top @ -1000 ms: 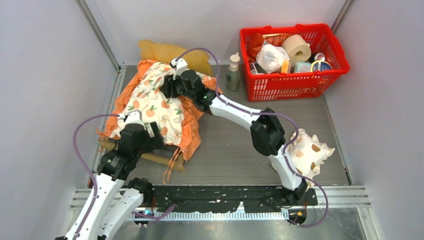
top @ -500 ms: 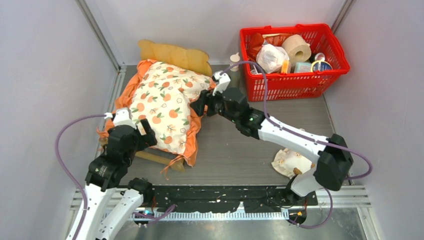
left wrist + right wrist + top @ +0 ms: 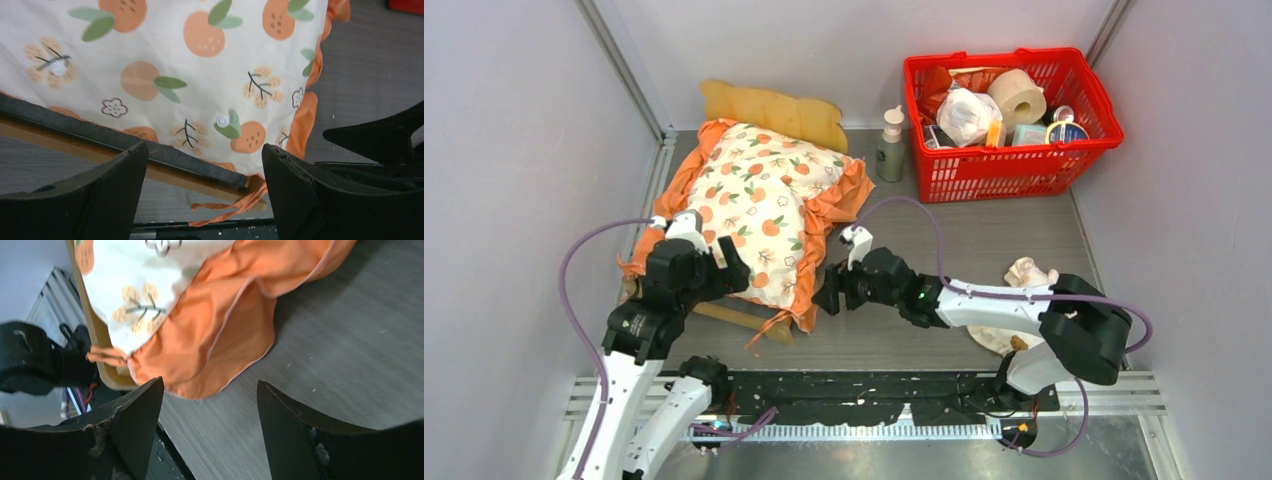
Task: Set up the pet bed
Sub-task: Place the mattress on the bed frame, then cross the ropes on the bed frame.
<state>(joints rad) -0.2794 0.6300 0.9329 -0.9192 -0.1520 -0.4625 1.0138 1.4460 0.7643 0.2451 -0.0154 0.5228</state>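
Grey table point(image 3: 944, 245) | bed point(image 3: 769, 108) long axis near-to-far, headboard far, foot rail just below left gripper point(image 3: 202, 147), jaws wide, empty | cushion point(image 3: 759, 205) atop | right gripper point(image 3: 209, 382) wide, empty, bed corner just ahead

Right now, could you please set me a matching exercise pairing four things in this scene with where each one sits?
Things:
1. orange-print cushion
2. toilet roll
3. pump bottle
4. small cream pillow

Places:
A. inside the red basket
B. partly hidden by the right arm
C. lying on the pet bed
D. standing just left of the basket

Pairs: 1-C; 2-A; 3-D; 4-B
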